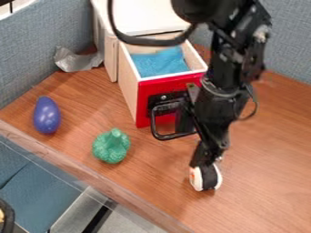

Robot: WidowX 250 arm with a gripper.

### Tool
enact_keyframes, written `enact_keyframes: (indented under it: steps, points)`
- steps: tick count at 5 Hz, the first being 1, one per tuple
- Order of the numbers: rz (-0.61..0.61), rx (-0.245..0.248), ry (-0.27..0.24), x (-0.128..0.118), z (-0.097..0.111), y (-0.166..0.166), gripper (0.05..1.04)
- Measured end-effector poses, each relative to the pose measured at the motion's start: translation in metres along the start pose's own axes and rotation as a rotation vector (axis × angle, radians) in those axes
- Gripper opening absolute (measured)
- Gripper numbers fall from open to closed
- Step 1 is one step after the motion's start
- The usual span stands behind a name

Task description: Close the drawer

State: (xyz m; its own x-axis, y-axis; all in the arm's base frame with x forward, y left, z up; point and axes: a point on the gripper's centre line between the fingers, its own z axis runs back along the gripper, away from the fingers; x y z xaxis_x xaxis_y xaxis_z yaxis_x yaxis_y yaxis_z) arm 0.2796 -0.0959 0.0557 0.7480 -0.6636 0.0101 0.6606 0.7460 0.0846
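drawer [175, 84] open at 12 o'clock in view. my gripper [204, 164] at 5, by white-black toy [205, 178]; can't tell if apart, together or clamped. i'd back clear of handle [155, 129], square up on red front, push evenly toward 11.

Black arm [234, 68], chunky angular segments, rounded upper housing [197, 9]; thick black cable [148, 42] looping; thinner dark cable [254, 107]; pale patches at joint.
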Motion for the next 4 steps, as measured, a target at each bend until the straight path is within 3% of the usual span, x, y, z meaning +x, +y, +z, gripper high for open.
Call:
enact_keyframes:
  steps: [4]
  points:
    - [-0.005, -0.004, -0.002, 0.0138, -0.0156, -0.0043, 1.0]
